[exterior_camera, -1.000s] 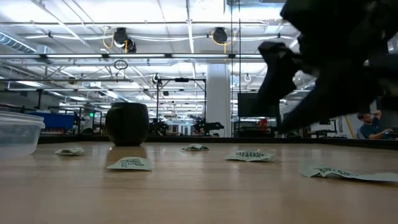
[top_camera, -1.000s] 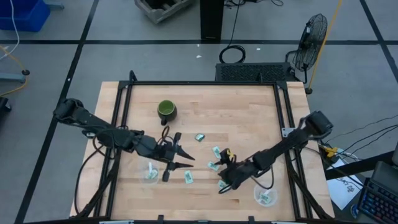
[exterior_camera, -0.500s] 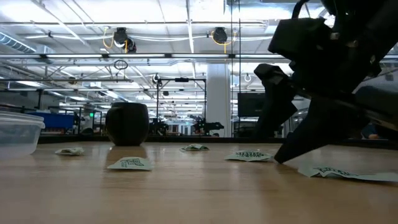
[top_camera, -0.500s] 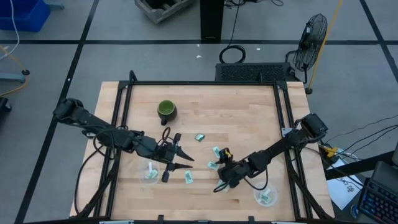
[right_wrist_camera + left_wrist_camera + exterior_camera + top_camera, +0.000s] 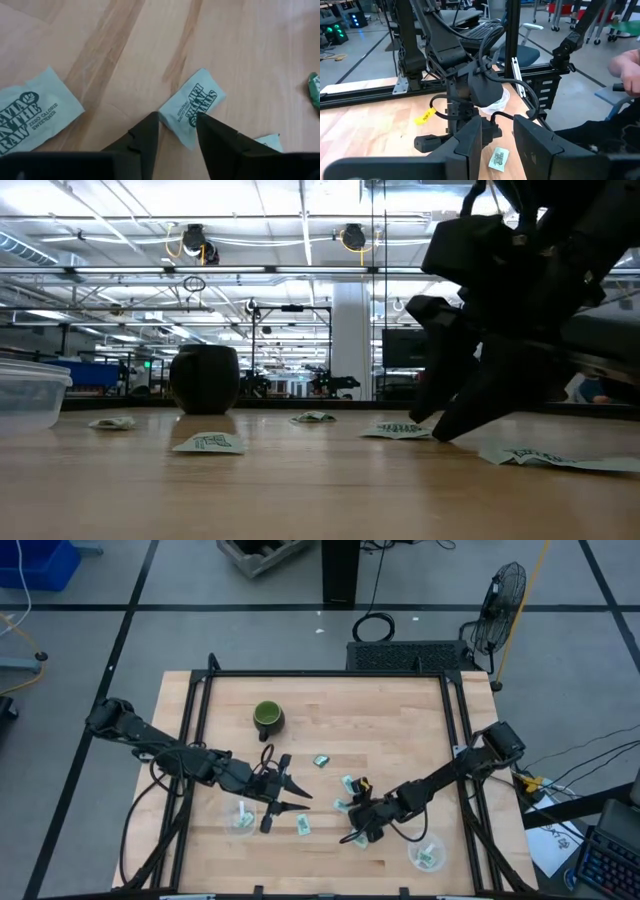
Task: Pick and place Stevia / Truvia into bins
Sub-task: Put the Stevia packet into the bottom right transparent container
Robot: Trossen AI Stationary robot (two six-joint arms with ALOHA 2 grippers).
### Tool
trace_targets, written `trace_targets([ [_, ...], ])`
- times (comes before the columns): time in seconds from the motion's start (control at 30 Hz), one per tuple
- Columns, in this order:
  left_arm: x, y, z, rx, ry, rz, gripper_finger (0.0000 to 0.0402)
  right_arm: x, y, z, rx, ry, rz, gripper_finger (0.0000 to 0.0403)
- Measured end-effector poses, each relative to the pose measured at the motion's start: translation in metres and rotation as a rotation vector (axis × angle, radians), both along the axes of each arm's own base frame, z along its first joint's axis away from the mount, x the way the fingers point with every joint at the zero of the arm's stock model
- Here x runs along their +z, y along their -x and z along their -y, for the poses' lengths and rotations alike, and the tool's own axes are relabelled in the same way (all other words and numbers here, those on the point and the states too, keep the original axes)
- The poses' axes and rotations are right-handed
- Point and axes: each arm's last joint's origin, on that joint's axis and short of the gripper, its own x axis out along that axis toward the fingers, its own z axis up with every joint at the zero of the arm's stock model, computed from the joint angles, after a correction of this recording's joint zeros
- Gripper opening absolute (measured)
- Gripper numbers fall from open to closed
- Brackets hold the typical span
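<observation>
Several pale green Stevia packets lie flat on the table near its near edge, among them one point(image 5: 322, 760) mid-table and one point(image 5: 305, 825) by the left gripper. My right gripper point(image 5: 352, 837) is open and low over the table, its fingers either side of one packet point(image 5: 192, 107). In the low view its fingers point(image 5: 432, 432) reach the tabletop beside a packet point(image 5: 400, 430). My left gripper point(image 5: 303, 798) hovers open next to the left bin point(image 5: 242, 820), which holds packets. The right bin point(image 5: 428, 855) also holds packets. My right gripper's fingertips point(image 5: 152, 122) stand on either side of the packet's near end point(image 5: 180, 127), slanting down from the table's right. Whether they touch it I cannot tell. The packet lies flat on the table.
A dark green mug point(image 5: 267, 718) stands toward the far left of the table. Another packet point(image 5: 540, 457) lies close to the low camera. A black frame rail point(image 5: 325, 674) runs along the table's far edge. A person's hand point(image 5: 625, 70) shows beyond the table.
My right gripper has come down from above the table until its fingertips are at the tabletop, shifting slightly toward the table's left. The packets have stayed where they were.
</observation>
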Motion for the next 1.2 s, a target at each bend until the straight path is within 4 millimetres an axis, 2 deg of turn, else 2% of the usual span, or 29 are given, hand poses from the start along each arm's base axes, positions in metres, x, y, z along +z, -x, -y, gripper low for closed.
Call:
trace_targets([
  [0.4,-0.001,0.000,0.000,0.001,0.001,-0.006,0.0120,-0.001,-0.002,0.003,-0.007,-0.078,-0.026,0.0006],
  [0.7,-0.001,0.000,0.000,0.001,0.000,-0.009,0.0120,0.005,0.001,0.003,-0.020,-0.048,0.004,0.0001],
  [0.97,-0.001,0.000,0.000,0.001,-0.001,-0.011,0.0120,0.038,0.010,-0.009,0.009,-0.074,0.108,0.0001],
  [1.2,-0.003,0.000,0.000,0.003,-0.005,-0.029,0.0120,0.068,0.039,-0.024,0.022,-0.141,0.110,0.0000],
])
